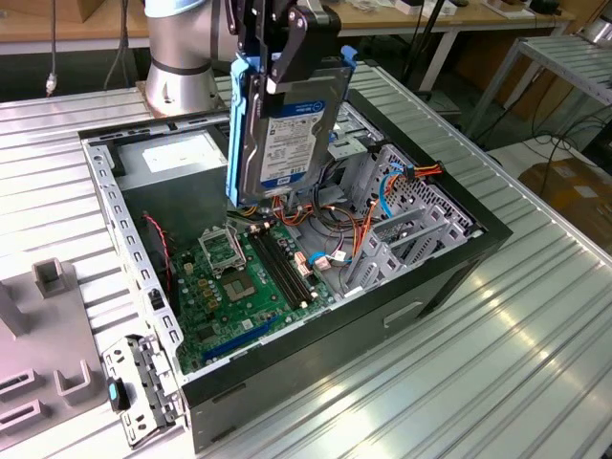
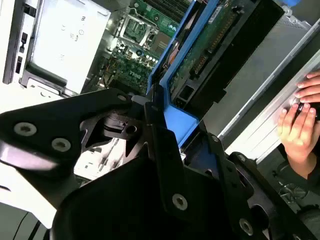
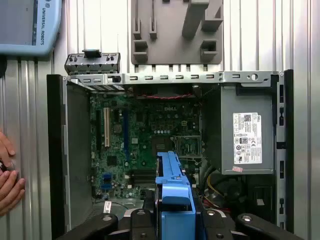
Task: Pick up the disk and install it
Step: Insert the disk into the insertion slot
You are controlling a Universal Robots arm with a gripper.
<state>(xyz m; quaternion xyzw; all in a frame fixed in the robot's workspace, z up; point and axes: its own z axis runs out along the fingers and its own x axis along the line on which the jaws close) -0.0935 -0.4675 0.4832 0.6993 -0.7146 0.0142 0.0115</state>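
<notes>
One gripper (image 1: 287,69), clamped on the disk (image 1: 283,143), holds it nearly upright at upper centre of the exterior view, its lower edge hanging free over the motherboard (image 1: 229,287) inside the open-topped case (image 1: 316,375).

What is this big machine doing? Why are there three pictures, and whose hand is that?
That is a robot arm, a machine that moves a bit like your own arm. Its black gripper, the pinching part at the end, is shut on the disk. The disk is a flat silvery hard drive in a bright blue plastic frame, and the gripper holds it on edge in the air above an open black computer case. Inside the case are a green circuit board and a grey metal box with a white label. The case lies on a ridged metal table. One picture comes from a camera standing off to the side. The other two come from cameras riding on the arm's wrist, looking past the blue frame. The hand is a person's, close beside the case.
</notes>
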